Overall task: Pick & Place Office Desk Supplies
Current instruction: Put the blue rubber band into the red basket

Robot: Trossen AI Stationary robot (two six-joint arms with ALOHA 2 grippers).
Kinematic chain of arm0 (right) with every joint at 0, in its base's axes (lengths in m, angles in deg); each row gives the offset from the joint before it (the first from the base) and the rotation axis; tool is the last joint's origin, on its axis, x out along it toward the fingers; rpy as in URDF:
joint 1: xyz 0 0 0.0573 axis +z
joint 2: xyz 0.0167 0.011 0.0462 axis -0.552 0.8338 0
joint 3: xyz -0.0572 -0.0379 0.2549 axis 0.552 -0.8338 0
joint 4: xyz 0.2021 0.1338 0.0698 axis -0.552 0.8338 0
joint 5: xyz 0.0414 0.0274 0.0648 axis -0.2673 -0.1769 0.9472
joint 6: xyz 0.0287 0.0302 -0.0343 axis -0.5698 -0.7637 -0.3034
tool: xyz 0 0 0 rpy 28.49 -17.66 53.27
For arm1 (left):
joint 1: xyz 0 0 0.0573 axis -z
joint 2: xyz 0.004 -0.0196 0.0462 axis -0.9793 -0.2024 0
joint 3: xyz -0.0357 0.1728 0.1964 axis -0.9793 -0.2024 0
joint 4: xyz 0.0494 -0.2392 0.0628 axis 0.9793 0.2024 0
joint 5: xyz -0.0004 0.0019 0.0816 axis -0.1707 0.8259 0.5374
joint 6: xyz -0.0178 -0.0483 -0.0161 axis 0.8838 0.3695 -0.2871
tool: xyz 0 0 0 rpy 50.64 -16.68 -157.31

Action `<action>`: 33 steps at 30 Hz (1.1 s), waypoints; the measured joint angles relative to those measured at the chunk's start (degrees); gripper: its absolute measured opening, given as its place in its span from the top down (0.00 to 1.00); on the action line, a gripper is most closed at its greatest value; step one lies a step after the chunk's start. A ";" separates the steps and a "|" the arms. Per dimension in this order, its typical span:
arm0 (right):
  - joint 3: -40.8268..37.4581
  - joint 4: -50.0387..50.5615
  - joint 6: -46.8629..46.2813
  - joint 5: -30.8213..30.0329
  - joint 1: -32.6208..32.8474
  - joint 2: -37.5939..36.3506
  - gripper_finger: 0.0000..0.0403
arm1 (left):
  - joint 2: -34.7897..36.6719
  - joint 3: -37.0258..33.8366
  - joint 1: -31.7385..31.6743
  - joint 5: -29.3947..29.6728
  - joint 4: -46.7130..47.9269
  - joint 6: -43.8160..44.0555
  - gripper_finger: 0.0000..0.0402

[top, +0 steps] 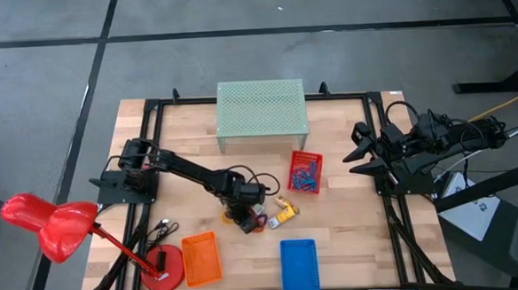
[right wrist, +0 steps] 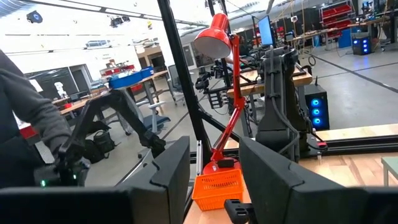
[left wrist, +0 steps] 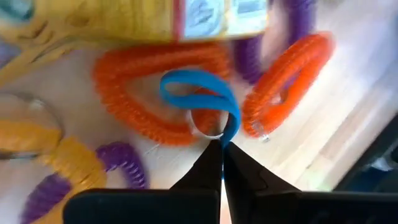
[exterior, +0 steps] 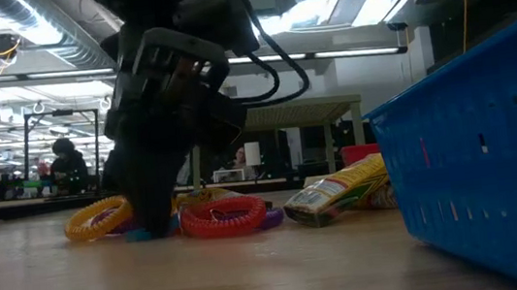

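Left tool [left wrist: 222,146] clenched on the blue clip [left wrist: 202,99] in the ring pile just left of the yellow block [top: 285,213], straight ahead of its tips; right tool [top: 359,151] released, far side.

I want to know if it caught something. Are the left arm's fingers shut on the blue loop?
Yes. The left gripper fingers are pinched together on the blue loop.
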 joint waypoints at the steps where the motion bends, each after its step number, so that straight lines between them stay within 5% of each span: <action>1: 0.00 -0.01 0.00 0.00 0.00 0.02 0.65 | 1.40 -0.02 -0.26 0.14 -0.69 0.29 0.99; 13: 0.00 0.01 1.61 -0.12 0.00 0.00 0.65 | 17.15 0.39 -5.06 2.55 -6.20 2.13 0.99; 26: 0.00 -0.69 2.74 -2.16 0.00 -0.01 0.65 | 11.67 0.75 -15.77 3.78 -39.28 -9.77 0.99; 33: 0.00 -0.69 1.88 -2.18 -0.17 -0.01 0.65 | 6.37 6.75 -17.50 1.29 -39.38 -14.31 0.99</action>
